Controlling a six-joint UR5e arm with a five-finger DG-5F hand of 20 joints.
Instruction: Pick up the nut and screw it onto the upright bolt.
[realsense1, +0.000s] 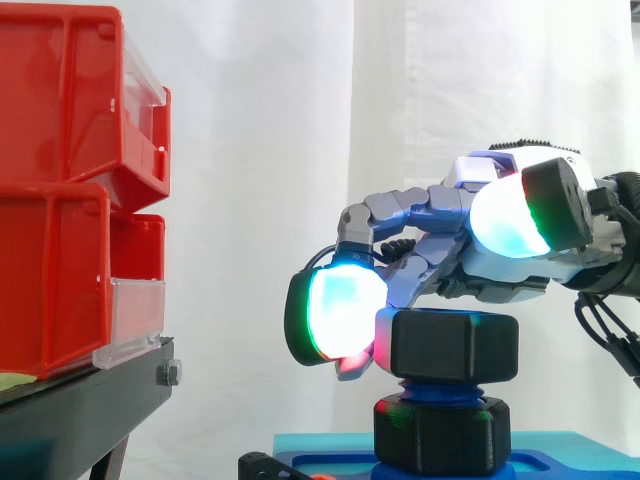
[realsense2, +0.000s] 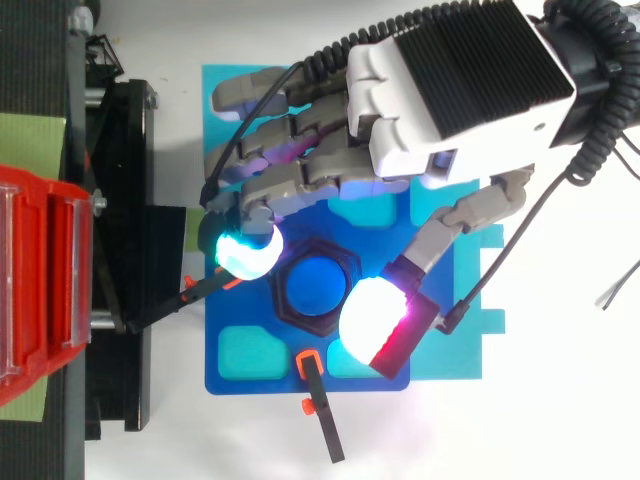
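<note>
At the left edge of the side view, red bins (realsense1: 60, 190) are stacked on the black stand (realsense1: 90, 400) in front of the white curtain. Right of the stand, the blue base plate (realsense2: 270, 380) lies flat, and the bolt (realsense1: 440, 388) rises from it. The bolt is upright, and a few bright blue thread ridges are exposed. A black six-sided collar (realsense1: 442, 435) sits low on the bolt, near the plate. The nut (realsense1: 455, 345) sits level on the top of the bolt, just above those ridges. It is black, thick and hexagonal, with flat faces and softly rounded edges. From above, the bolt's round blue end shows in the nut's bore. The hand (realsense2: 450, 90) reaches in from the right, its fingers curled down around the nut. One glowing fingertip pad (realsense1: 340, 310), white-cyan with a green rim, presses against the nut's left side. A second pad (realsense2: 375, 320), white shading to magenta, is held clear above the nut, so the nut is not pinched between them. The palm hangs above and to the right of the nut.
</note>
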